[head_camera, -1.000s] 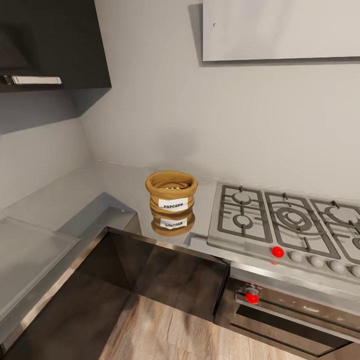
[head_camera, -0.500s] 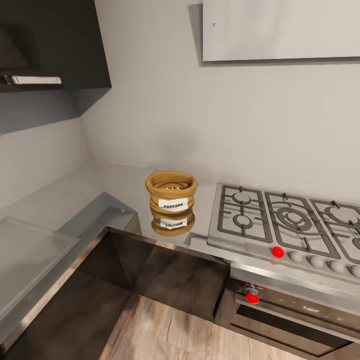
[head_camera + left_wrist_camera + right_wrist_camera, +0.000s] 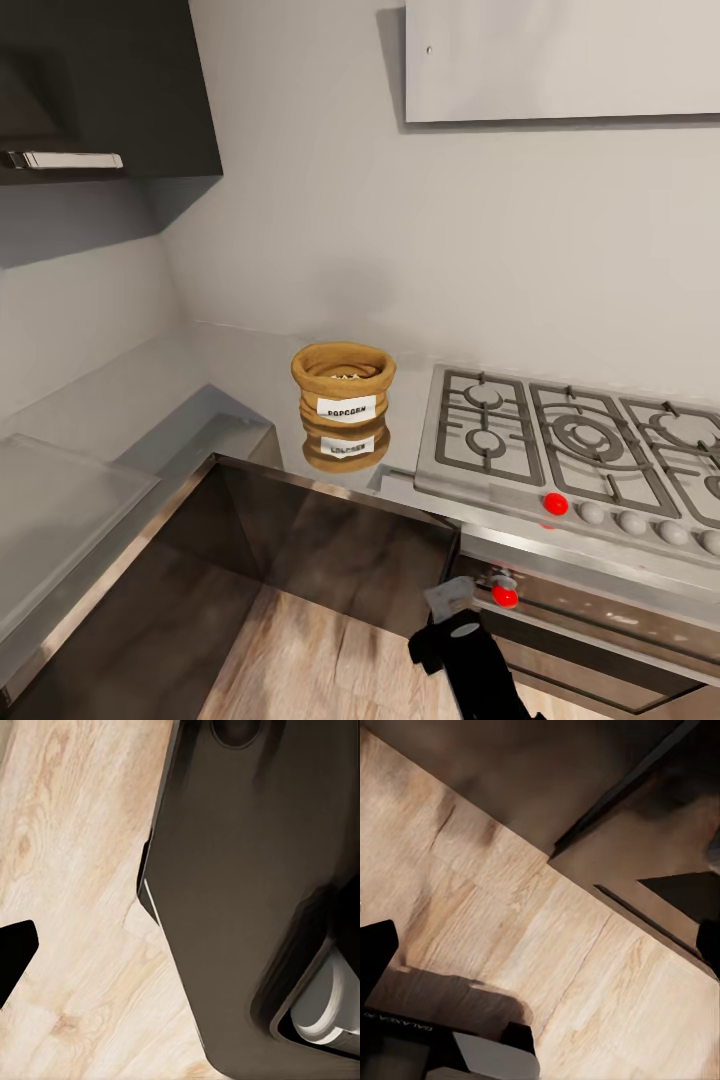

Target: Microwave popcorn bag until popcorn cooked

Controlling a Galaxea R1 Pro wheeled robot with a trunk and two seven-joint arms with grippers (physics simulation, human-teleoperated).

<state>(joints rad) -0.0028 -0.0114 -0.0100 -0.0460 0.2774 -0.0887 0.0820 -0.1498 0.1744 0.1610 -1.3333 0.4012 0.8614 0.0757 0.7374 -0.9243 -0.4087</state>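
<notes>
The popcorn bag (image 3: 343, 392), a squat tan sack with a rolled rim and a white "popcorn" label, stands upright on the glossy grey countertop (image 3: 240, 370), just left of the hob. Pale popcorn (image 3: 345, 376) shows in its mouth. The microwave is out of view. A black arm link (image 3: 462, 650) with a grey tip rises at the head view's lower edge, far below the bag. My right gripper (image 3: 540, 945) is open over wooden floor. My left gripper (image 3: 180, 945) looks open beside my dark base, one black finger (image 3: 13, 952) showing.
A steel gas hob (image 3: 560, 440) with red knob lies right of the bag, over a built-in oven (image 3: 600, 625). Dark cabinet fronts (image 3: 330, 550) stand under the worktop. A dark wall cabinet (image 3: 100, 90) hangs upper left, a pale one (image 3: 560, 60) upper right. Wooden floor (image 3: 320, 660) lies below.
A black arm link has come up into the head view's lower edge, right of centre. The bag and the rest of the kitchen have not shifted.
</notes>
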